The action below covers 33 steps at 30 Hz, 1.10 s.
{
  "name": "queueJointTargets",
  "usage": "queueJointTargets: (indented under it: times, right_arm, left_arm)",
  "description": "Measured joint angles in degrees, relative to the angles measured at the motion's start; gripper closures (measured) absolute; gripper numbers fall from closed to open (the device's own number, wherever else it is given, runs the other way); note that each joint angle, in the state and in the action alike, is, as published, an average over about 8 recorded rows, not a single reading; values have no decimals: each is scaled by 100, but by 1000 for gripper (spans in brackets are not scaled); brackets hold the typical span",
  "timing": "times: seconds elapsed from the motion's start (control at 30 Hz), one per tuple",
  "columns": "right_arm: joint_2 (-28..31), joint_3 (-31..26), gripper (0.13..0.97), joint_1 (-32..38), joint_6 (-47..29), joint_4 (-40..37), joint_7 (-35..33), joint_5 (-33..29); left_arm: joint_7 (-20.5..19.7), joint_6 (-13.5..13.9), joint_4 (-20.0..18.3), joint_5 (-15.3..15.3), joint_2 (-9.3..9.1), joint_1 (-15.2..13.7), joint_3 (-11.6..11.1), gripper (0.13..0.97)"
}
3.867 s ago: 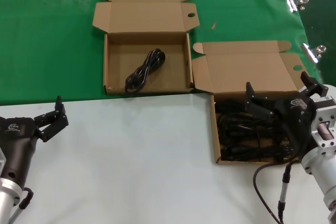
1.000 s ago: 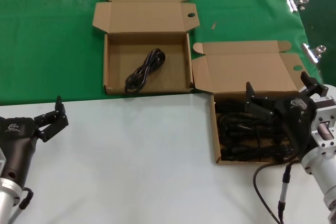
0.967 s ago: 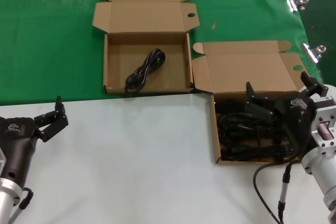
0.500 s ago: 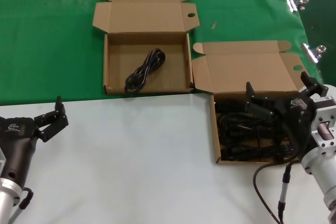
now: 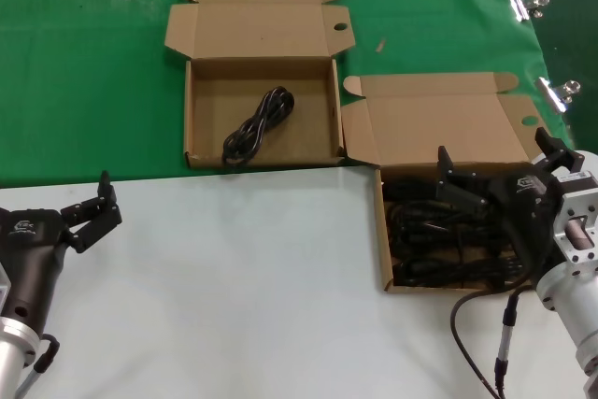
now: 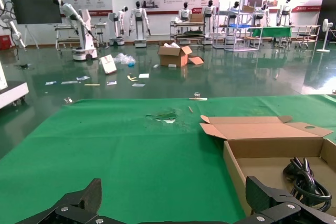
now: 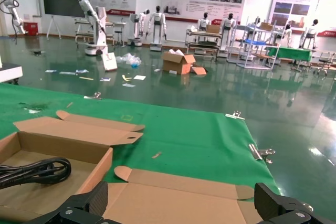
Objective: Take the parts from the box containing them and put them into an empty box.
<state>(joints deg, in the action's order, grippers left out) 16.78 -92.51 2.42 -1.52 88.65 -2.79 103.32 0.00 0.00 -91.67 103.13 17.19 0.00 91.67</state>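
The box containing the parts sits at the right on the white table, with several black coiled cables in it. My right gripper hangs open and empty over that box; in the right wrist view only its lid flap lies between the fingers. The other box lies farther back on the green cloth and holds one coiled cable, which also shows in the left wrist view and the right wrist view. My left gripper is open and empty at the near left.
The table is white in front and covered with green cloth behind. Metal clips lie at the cloth's far right edge. My right arm's own thick black cable hangs over the table's front right. Both lid flaps lie open toward the back.
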Motion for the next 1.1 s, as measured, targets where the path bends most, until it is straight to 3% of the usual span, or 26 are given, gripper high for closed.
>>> queueJointTargets:
  times: [1.1]
  right_arm:
    - [0, 0, 129, 0, 0, 0, 0, 0]
  left_arm:
    - [0, 0, 0, 0, 0, 0, 0, 132]
